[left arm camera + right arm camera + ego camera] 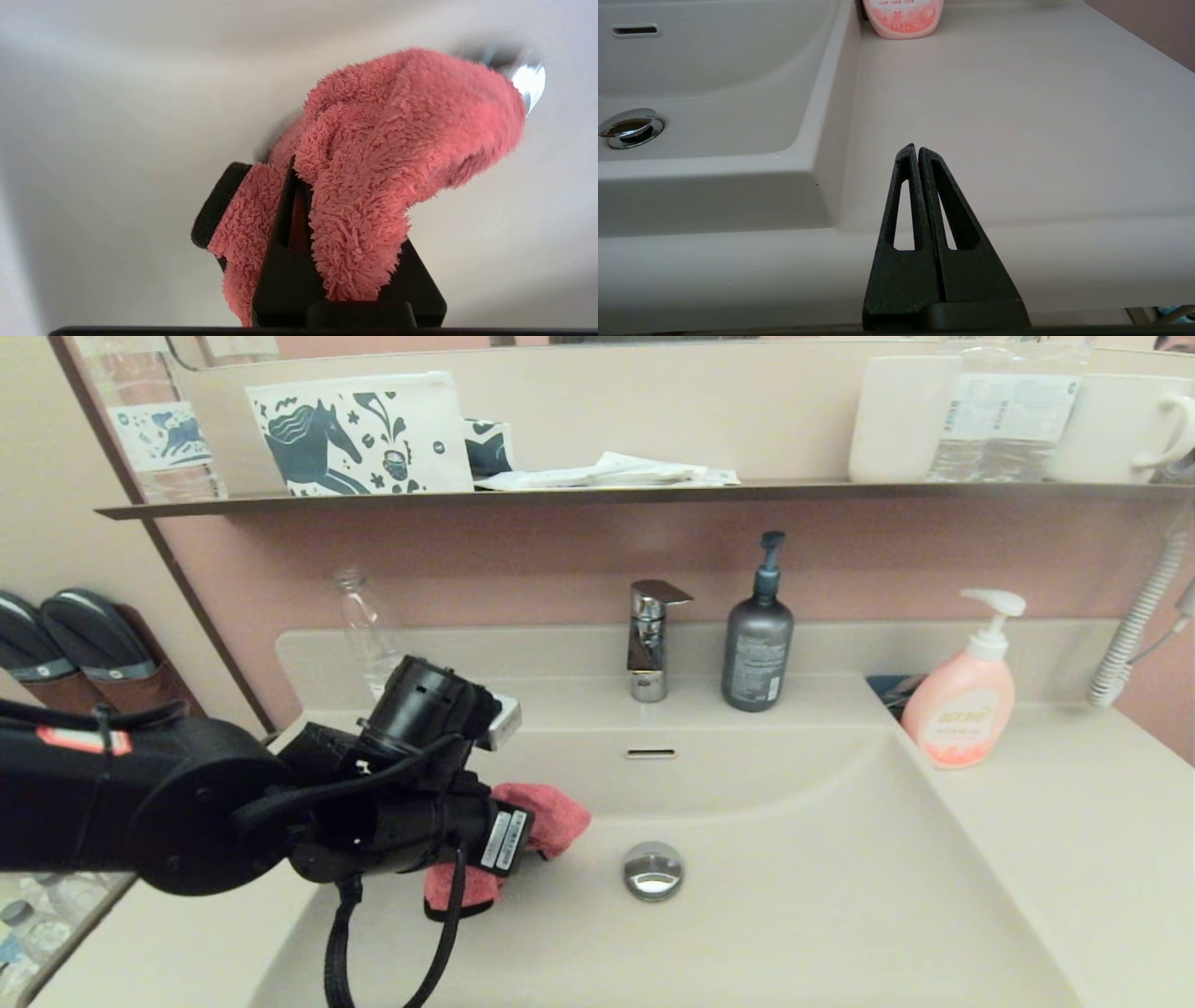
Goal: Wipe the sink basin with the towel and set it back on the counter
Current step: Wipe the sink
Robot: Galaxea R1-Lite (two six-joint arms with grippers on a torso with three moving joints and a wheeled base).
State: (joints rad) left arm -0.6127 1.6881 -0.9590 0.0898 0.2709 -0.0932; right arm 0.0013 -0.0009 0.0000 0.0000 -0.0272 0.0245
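Observation:
The coral-red fuzzy towel (551, 817) with black trim is down in the left part of the beige sink basin (794, 915), left of the chrome drain plug (653, 870). My left gripper (303, 186) is shut on the towel (383, 154), which bulges around both fingers and hides most of them. In the head view the left arm's wrist covers the gripper. My right gripper (916, 149) is shut and holds nothing, parked off the front edge of the counter (1017, 116), right of the basin; it does not show in the head view.
A chrome tap (651, 639) and a grey pump bottle (758, 644) stand behind the basin. A pink soap bottle (959, 700) sits on the right counter, a clear bottle (366, 625) at the back left. The dark wall shelf (597, 493) carries cups and a pouch.

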